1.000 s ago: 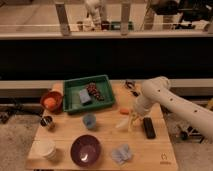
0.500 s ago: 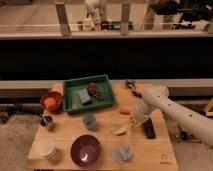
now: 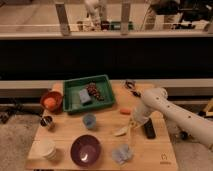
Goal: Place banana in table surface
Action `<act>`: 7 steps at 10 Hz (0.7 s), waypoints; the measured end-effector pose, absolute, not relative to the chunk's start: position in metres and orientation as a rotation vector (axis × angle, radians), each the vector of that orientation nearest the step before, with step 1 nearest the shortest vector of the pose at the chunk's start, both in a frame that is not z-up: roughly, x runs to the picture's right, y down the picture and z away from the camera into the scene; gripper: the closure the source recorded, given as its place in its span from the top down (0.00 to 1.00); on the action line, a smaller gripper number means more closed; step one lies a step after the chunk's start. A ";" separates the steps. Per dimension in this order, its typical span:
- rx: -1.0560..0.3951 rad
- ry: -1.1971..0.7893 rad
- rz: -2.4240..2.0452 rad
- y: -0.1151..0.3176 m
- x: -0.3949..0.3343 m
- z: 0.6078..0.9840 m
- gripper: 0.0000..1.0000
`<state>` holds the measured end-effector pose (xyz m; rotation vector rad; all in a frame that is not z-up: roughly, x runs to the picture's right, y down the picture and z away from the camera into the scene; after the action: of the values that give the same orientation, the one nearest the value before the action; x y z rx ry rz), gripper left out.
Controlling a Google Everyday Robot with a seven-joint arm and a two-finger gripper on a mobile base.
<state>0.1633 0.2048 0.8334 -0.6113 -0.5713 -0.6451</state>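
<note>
The banana (image 3: 121, 132) is pale yellow and lies low over the wooden table (image 3: 65, 134), right of centre. My gripper (image 3: 131, 125) reaches down from the white arm (image 3: 155, 102) on the right and is opening at the banana's right end. The banana's left end points toward the table's front and is at or just above the surface; I cannot tell if it touches.
A green tray (image 3: 70, 100) with a blue sponge (image 3: 84, 96) and grapes (image 3: 94, 91) stands at the back. A red bowl (image 3: 50, 101), a small can (image 3: 47, 122), a blue cup (image 3: 89, 120), a purple bowl (image 3: 85, 150), white cups (image 3: 46, 148), a blue cloth (image 3: 122, 154), a carrot (image 3: 125, 111) and a black object (image 3: 149, 131) surround the banana.
The arm has bent lower and the gripper has come down toward the table with the banana, which now sits lower and slightly further left.
</note>
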 end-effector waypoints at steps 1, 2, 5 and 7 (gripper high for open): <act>-0.616 -0.575 -0.646 0.208 0.161 0.836 0.68; -0.620 -0.578 -0.651 0.210 0.157 0.839 0.77; -0.647 -0.565 -0.679 0.215 0.150 0.843 0.80; -0.715 -0.528 -0.724 0.219 0.144 0.846 0.80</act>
<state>0.1435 0.2189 0.8456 -0.7153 -0.5278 -0.7240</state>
